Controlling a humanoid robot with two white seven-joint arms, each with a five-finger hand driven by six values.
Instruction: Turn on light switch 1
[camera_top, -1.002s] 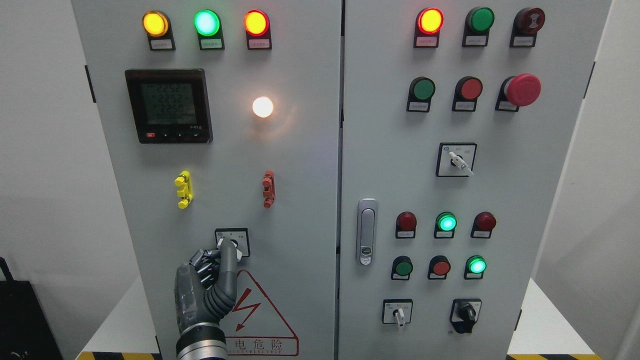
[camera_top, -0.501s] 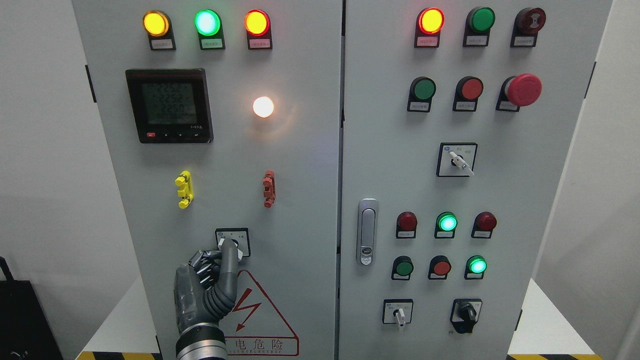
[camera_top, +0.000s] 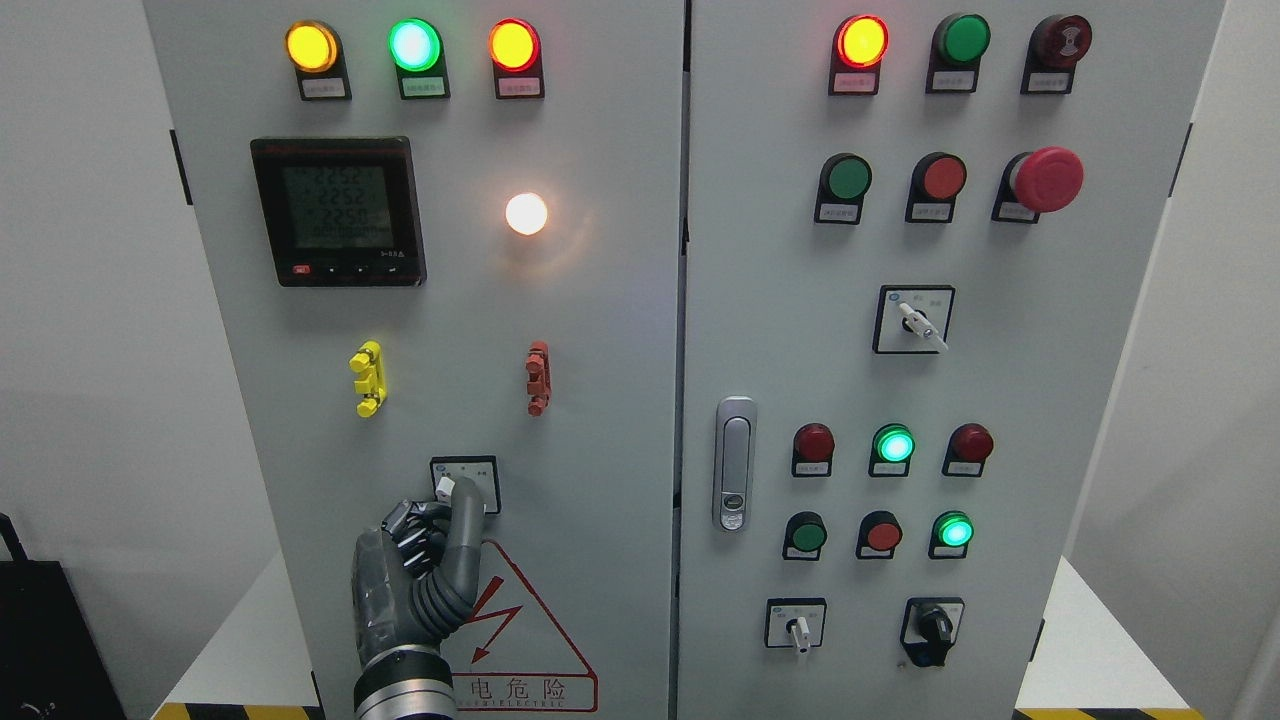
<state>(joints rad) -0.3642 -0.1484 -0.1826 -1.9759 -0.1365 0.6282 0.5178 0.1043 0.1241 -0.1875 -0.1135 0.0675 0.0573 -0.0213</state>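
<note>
From the head camera, we face a grey cabinet (camera_top: 600, 400) with two doors. Our left hand (camera_top: 415, 570) rises from the bottom edge, left of the middle. Its thumb is stretched up, its tip touching the white knob of the switch (camera_top: 463, 483) low on the left door; the other fingers are curled in. Just below the switch sits a red warning triangle (camera_top: 520, 630). Above, a white lamp (camera_top: 526, 213) glows beside a dark meter (camera_top: 338, 212).
</note>
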